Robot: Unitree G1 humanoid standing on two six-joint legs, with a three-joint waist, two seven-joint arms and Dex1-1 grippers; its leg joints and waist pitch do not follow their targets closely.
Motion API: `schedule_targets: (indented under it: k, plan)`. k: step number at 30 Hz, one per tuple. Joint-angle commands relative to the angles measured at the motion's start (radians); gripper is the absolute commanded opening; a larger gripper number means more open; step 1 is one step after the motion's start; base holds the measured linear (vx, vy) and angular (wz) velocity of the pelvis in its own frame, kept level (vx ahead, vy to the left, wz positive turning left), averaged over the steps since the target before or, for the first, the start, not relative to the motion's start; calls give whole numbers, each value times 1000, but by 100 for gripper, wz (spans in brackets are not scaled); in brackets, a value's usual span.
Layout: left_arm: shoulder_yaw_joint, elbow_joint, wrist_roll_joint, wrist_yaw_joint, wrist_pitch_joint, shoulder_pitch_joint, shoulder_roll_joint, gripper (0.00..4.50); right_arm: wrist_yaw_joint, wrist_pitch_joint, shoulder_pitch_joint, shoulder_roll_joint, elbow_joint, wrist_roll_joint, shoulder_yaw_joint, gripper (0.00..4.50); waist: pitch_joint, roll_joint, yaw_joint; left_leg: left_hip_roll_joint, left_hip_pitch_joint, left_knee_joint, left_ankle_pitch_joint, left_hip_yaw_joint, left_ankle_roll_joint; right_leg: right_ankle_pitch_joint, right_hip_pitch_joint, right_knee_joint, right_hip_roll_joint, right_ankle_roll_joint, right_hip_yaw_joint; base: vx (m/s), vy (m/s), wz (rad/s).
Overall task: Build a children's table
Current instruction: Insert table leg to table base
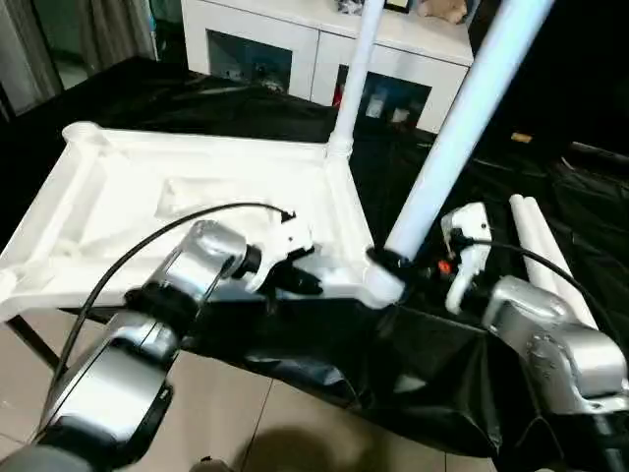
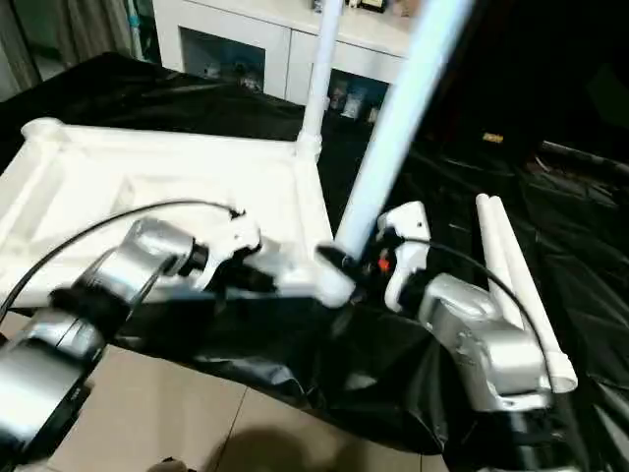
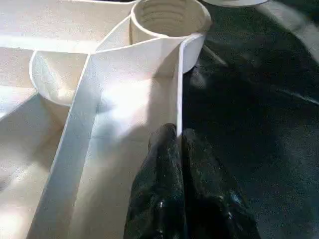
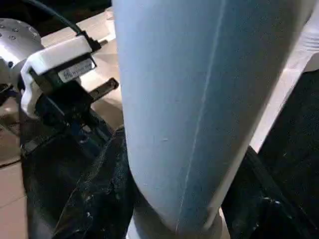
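The children's table top point(image 1: 147, 206) lies upside down on a black sheet, ribs up. One white leg point(image 1: 356, 69) stands upright in its far right corner. My left gripper point(image 3: 178, 137) is shut on the thin rim wall close to the near right corner socket point(image 3: 169, 20), which shows open and threaded. My right gripper point(image 1: 398, 264) is shut on the lower end of a second, tilted leg point(image 1: 462, 128), right beside that corner. Whether this leg's end sits in the socket I cannot tell. Two more legs point(image 1: 541, 246) lie side by side on the sheet to the right.
The black sheet point(image 1: 442, 354) hangs over the near edge of the work surface, above a tiled floor point(image 1: 246, 413). A white cabinet with glass doors point(image 1: 295, 49) stands behind. A black cable point(image 1: 147, 246) arcs over my left forearm.
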Motion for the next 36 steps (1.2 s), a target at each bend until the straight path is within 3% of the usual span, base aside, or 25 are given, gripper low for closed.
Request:
schedule_targets:
  k: [1,4,8,13,17,25,36]
  plan:
    - [-15,-38,-11,-25,29,33,2,0,4,-13,-15,-21,34,-35,14,186,-64,7,3,6,8,-78,-264,5,-10,-344,51,-82,-58,-147,37,0,0,0]
    - [-20,-54,-1,-28,31,37,12,0,0,-36,-38,-15,70,-66,34,186,-61,8,0,4,10,-77,-290,5,-16,-414,44,-94,-58,-121,37,0,0,0]
    - [-19,-87,14,-31,40,46,24,0,-16,-52,-56,-4,104,-76,34,186,-63,6,-2,4,5,-79,-273,2,-17,-414,45,-92,-58,-105,36,0,0,0]
    - [-13,-186,11,-28,89,76,46,0,-10,-86,-82,25,193,-86,35,186,-66,10,-10,5,3,-78,-222,5,-14,-259,48,-73,-51,-156,37,0,0,0]
    - [-10,-206,7,-30,95,80,49,0,1,-102,-90,47,233,-87,38,186,-66,12,-11,3,4,-77,-209,9,-4,-213,49,-70,-51,-175,38,0,0,0]
    - [0,-242,4,-26,122,86,55,0,22,-143,-104,66,306,-93,45,186,-62,13,-14,3,5,-80,-254,6,-12,-303,49,-81,-52,-152,38,0,0,0]
    - [24,-251,-12,-5,138,89,50,0,29,-233,-36,110,355,-68,-2,186,-60,13,-15,5,5,-83,-274,6,-6,-317,44,-84,-52,-154,38,0,0,0]
